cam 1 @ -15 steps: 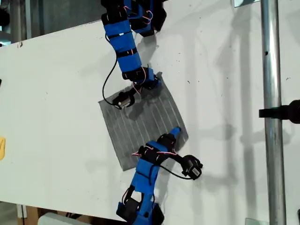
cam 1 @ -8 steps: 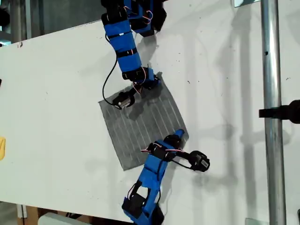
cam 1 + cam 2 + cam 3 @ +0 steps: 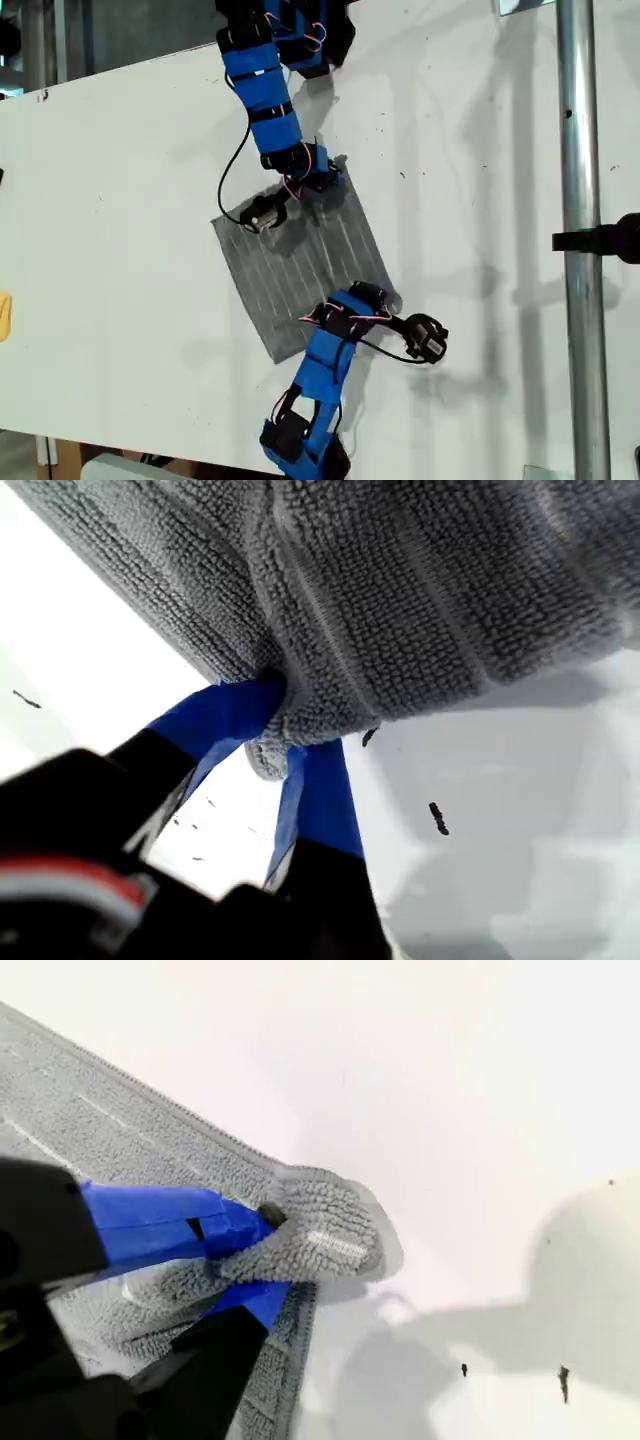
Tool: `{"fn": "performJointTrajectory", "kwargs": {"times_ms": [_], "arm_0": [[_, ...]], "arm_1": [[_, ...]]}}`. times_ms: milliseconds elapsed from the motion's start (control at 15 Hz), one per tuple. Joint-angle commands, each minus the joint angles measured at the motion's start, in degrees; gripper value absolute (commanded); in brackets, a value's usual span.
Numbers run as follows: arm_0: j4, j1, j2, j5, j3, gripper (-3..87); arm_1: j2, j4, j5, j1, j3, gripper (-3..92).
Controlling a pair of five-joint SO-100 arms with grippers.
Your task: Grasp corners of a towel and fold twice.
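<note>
The grey striped towel (image 3: 300, 255) lies on the white table (image 3: 120, 200) in the middle of the exterior view. My first gripper (image 3: 378, 297) belongs to the arm coming from that view's bottom. It is shut on the towel's corner toward the exterior view's right. The first wrist view shows the blue fingers (image 3: 225, 715) of my first gripper (image 3: 280, 730) pinching that corner, and the towel (image 3: 400, 580) still lies on the table. My second gripper (image 3: 328, 178), on the arm from the top, is shut on the upper corner. In the second wrist view, my second gripper (image 3: 270, 1255) holds the curled corner (image 3: 320, 1225).
A metal pole (image 3: 580, 300) with a black clamp (image 3: 605, 240) runs down the exterior view's right. A yellow object (image 3: 4, 315) sits at that view's left edge. Black cables loop beside both arms. The table's near edge runs along the exterior view's bottom.
The first arm swung toward the exterior view's right, and the towel corner in its jaws has been drawn inward. The towel's lower edge shifted slightly. The second arm stayed still.
</note>
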Motion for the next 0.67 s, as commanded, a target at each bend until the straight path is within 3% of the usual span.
{"fn": "performJointTrajectory", "kwargs": {"times_ms": [0, 133, 333, 467, 600], "arm_0": [[0.79, 1.93, 8.96, 3.96, -1.49, -2.9], [0.26, 4.75, 13.01, 4.83, -1.49, -2.9], [1.32, 9.14, 17.05, 3.25, -1.23, -2.9], [3.34, 8.17, 18.19, 2.02, -1.23, -2.9], [9.49, 3.43, 20.83, 3.08, -1.14, -2.9]], "arm_1": [[11.16, 4.13, 3.69, -4.66, -1.85, -0.2], [18.46, 6.77, 9.32, -11.69, -4.04, -0.2], [13.01, 8.17, 14.24, -22.06, -14.68, -0.2], [10.11, 9.93, 12.66, -18.46, -18.02, -0.2], [10.46, 10.20, 6.24, -8.17, -17.40, -0.2]]}}
